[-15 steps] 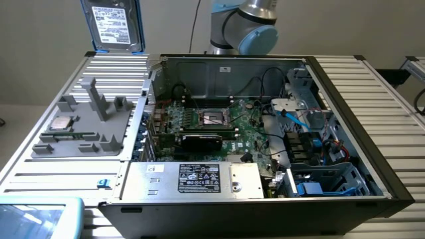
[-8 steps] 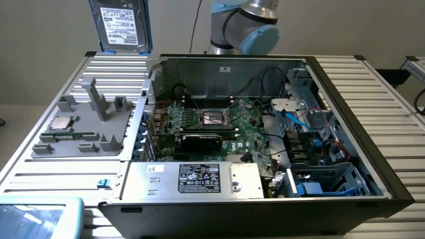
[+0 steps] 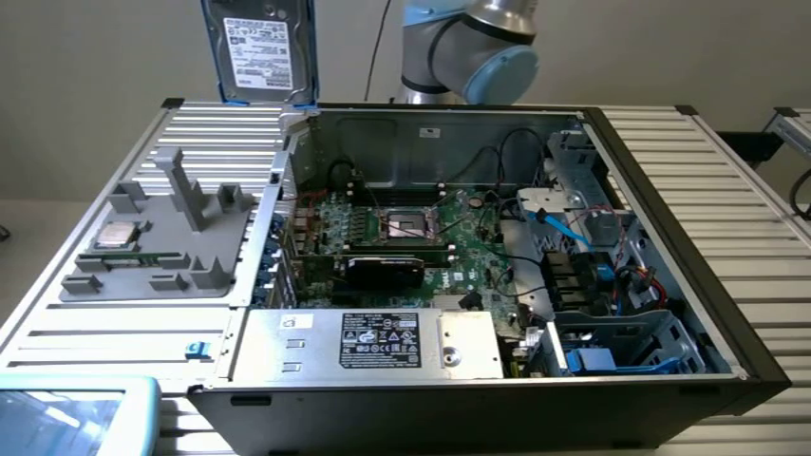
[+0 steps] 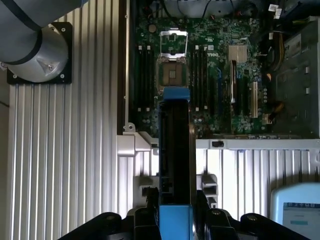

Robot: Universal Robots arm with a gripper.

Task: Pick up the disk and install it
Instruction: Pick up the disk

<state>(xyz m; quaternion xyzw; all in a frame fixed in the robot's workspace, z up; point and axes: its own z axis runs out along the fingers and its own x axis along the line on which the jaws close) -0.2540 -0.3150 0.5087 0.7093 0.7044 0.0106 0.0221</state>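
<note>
Arm [image 3: 472,52] up high, wrist prob. facing down, tool [image 4: 176,206] pinched on disk [image 4: 175,145].

This is a robotics lab set up as a computer-assembly cell. The table [image 3: 709,190] is built of ribbed aluminium profiles, and the base of an industrial robot arm [image 3: 476,43] is bolted to it at the far side. An open desktop computer case [image 3: 659,399] lies on its side with its motherboard [image 3: 419,237] exposed. At the exterior view's left, a grey moulded fixture tray [image 3: 152,256] holds a processor chip [image 3: 117,235]. A blue-framed screen [image 3: 70,408] sits at the near left corner. The disk [image 3: 260,47] hangs upright above the case's far left corner. The wall [image 3: 102,47] behind is plain and bare.
</note>
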